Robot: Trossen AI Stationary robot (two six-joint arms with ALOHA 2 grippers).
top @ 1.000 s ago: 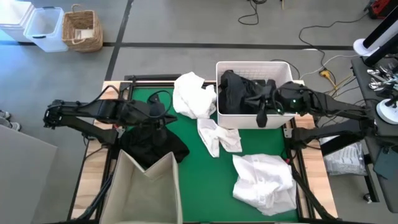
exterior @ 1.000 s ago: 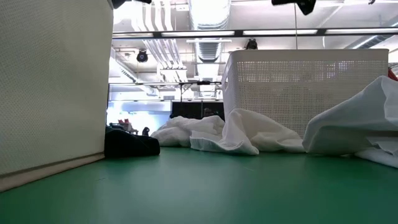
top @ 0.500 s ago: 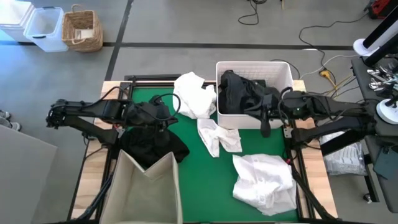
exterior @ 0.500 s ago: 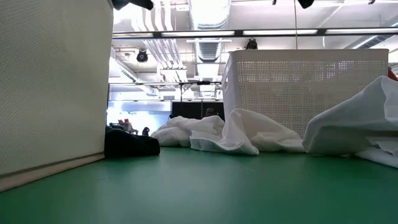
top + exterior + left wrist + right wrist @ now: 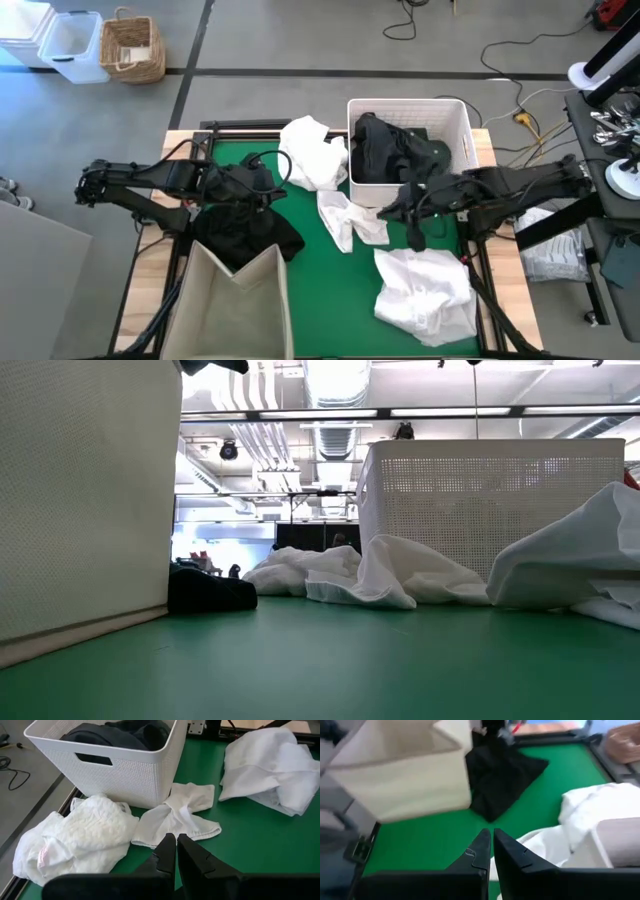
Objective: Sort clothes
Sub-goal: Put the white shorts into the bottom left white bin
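A black garment [image 5: 250,235] lies flat on the green mat beside the beige fabric bin [image 5: 235,300]. Dark clothes [image 5: 390,150] fill the white basket [image 5: 460,120]. Three white garments lie on the mat: one at the far middle [image 5: 312,152], a small one [image 5: 350,220] before the basket, and a big one [image 5: 428,290] near right. My left gripper [image 5: 268,188] is shut and empty above the black garment's far edge. My right gripper [image 5: 385,212] is shut and empty above the small white garment; its own view [image 5: 490,845] shows the closed fingers.
The beige bin [image 5: 80,490] stands at the near left and the white basket [image 5: 490,500] at the far right. Bare green mat [image 5: 330,290] lies between the bin and the big white garment. A wicker basket [image 5: 132,48] and a plastic box stand on the floor beyond the table.
My right gripper has left the space over the white basket and gone toward the table's near edge and left. It now hangs over the small white garment, and its fingers are still shut. The clothes have not moved.
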